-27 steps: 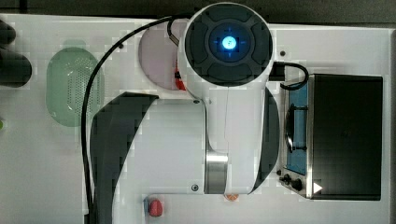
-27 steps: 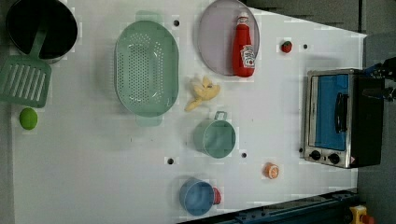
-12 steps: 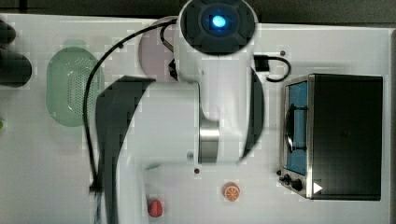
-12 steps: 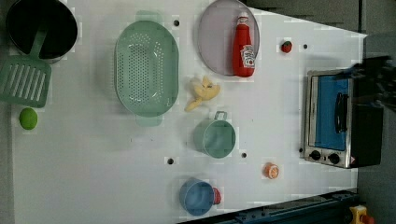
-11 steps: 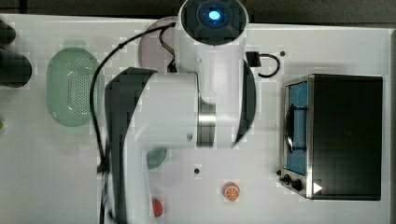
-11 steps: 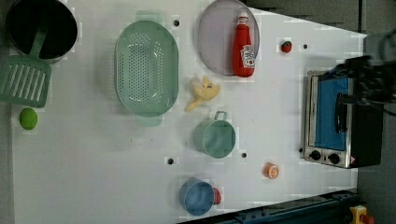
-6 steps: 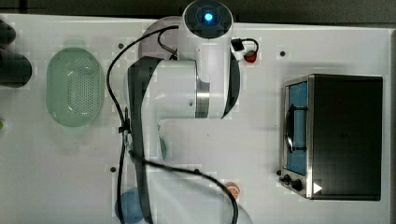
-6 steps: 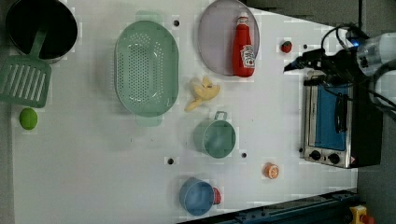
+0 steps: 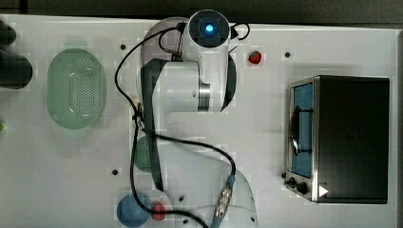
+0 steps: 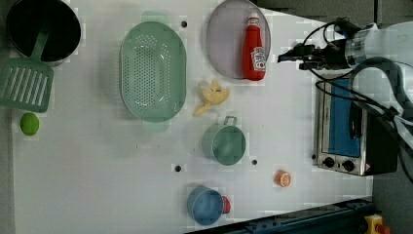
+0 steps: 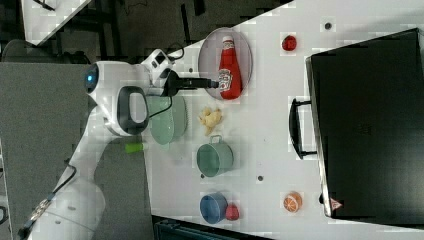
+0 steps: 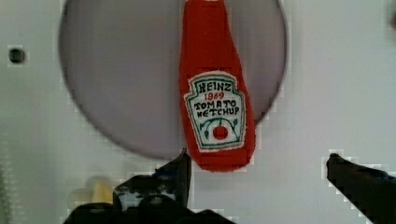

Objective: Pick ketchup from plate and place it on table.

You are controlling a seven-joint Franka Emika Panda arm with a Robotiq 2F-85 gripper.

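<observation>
Floor: dark grey ground is showing beyond the table edge along the top of the right view (image 11: pixel 150 20).
Mat: a grey sheet is lying at the right view's left (image 11: pixel 40 125).
Second surface: a white corner is sitting at the right view's top left (image 11: pixel 55 10).
Rail: a dark blue bar is running along the left view's bottom edge (image 10: pixel 311 222).
Light: even, soft lighting is falling, casting faint shadows.

The wide-spread black gripper (image 12: pixel 257 172) hangs over the base of the red ketchup bottle (image 10: pixel 254 48), which lies flat on the pale lilac round plate (image 10: pixel 225 39). Bare white table (image 10: pixel 292 122) lies between plate and silver toaster oven (image 10: pixel 343 131); the yellow banana-like piece (image 10: pixel 210 96) sits just below the plate in the left view.
</observation>
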